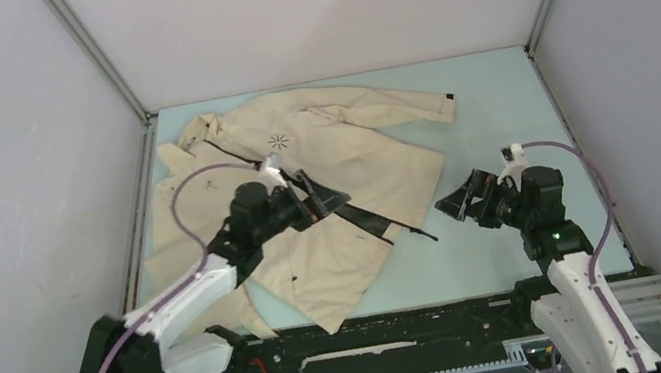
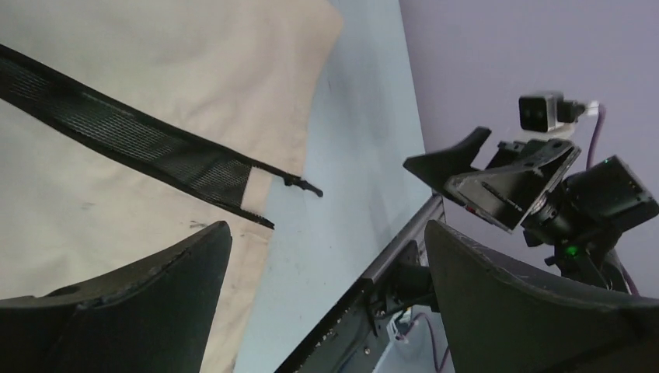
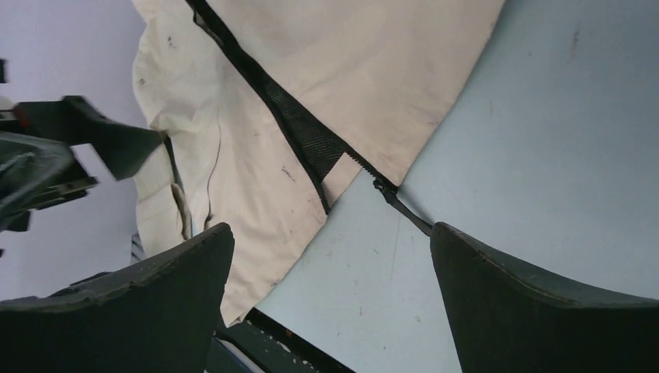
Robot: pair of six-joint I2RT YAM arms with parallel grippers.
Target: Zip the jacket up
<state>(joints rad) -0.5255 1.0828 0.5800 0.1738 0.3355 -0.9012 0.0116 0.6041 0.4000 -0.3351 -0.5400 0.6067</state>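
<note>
Top external: starburst logo (image 1: 278, 140) on jacket (image 1: 375, 174)

One jacket (image 1: 360, 176), one table (image 1: 488, 120), two pincers (image 1: 323, 193) (image 1: 460, 195)

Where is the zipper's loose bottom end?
The zipper end lies on the table just off the jacket's hem, left of the right fingers in the top view.

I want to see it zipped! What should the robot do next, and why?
Probably lower the right arm's open jaws onto the zipper end, which lies on the blue table just past the jacket's hem, and pinch it. Those jaws hang empty near it, and the zipper's bottom is not joined.
</note>
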